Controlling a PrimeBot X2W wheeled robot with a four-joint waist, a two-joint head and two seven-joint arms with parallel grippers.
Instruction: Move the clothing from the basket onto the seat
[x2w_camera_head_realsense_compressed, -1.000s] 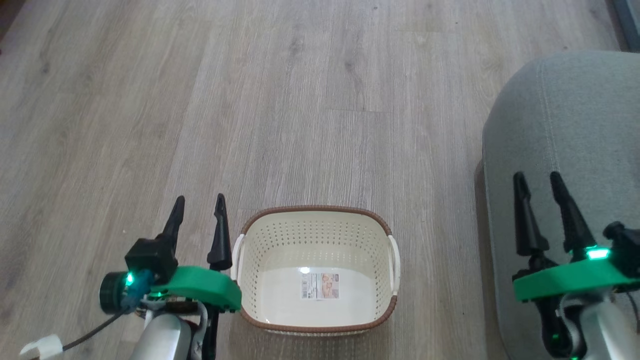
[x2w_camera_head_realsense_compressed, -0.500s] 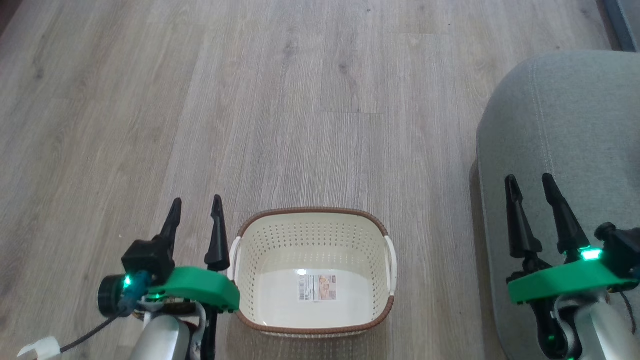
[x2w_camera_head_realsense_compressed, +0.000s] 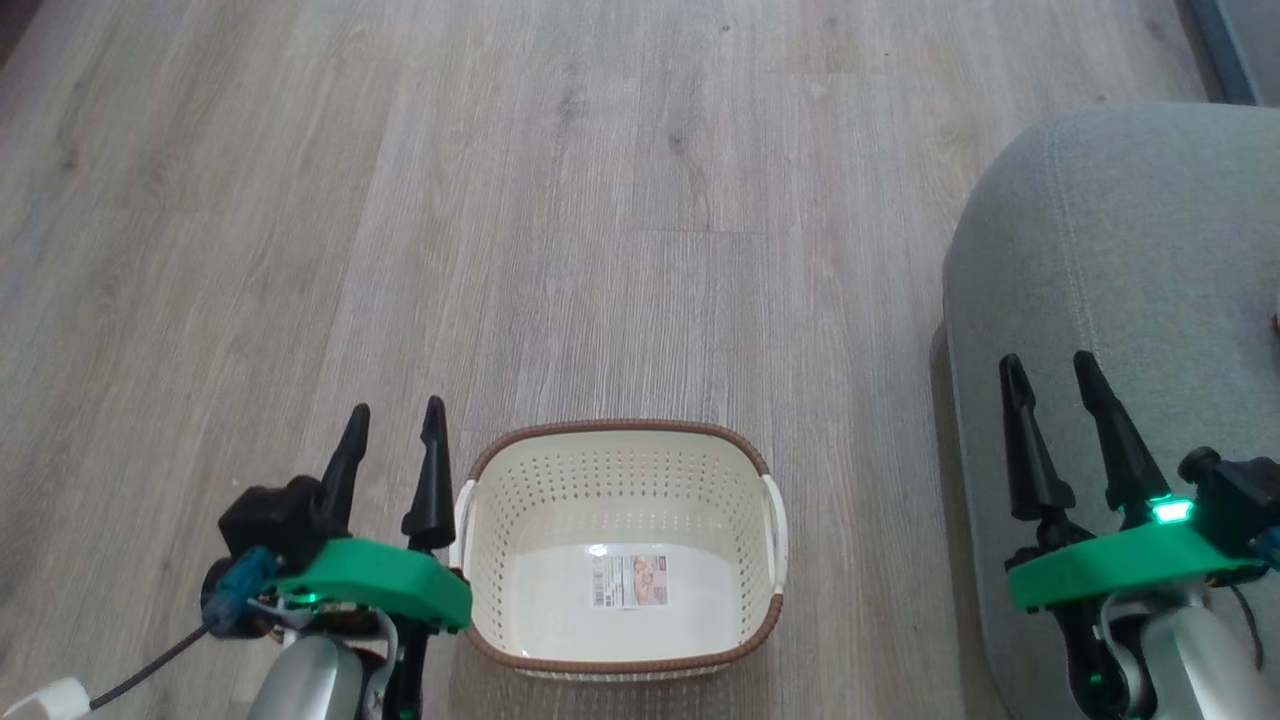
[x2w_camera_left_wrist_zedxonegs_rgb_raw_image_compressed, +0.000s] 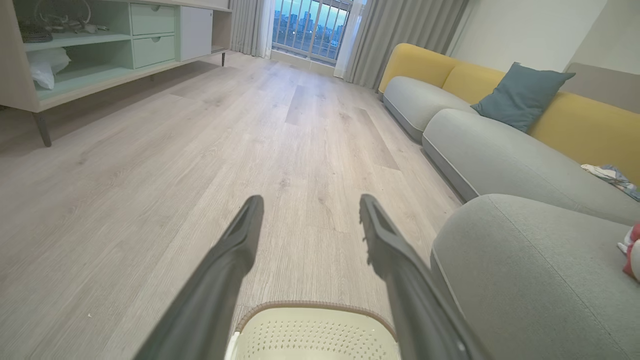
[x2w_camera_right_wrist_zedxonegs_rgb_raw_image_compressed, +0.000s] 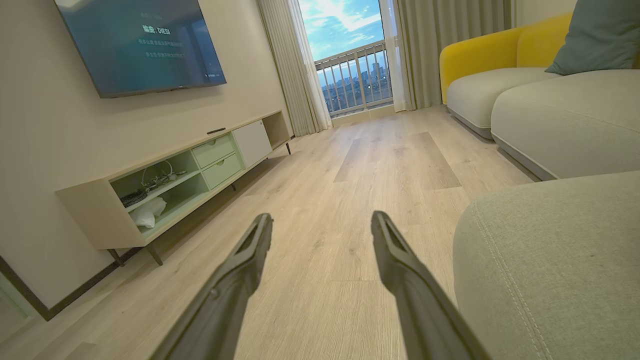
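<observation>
2 grippers, left and right: fingers spread wide, released, grasping nothing. Left just beside the basket's left handle, right above the edge of the seat nearest the basket.

1 basket on the floor: bare inside save a label.

Change over the last second: whole head view shifted slightly, hence camera motion, not basket motion. A little more of the seat now in sight, with a red sliver at the picture's right border.

Clothing: red-and-white bundle on the seat, well in from the edge nearest the basket. 1 piece or 2, cannot tell.

Judgement: transfer seemingly complete, nothing left to lift out.

Writing: label print too small to read. TV screen text, "DIESI" legible, remainder not.
</observation>
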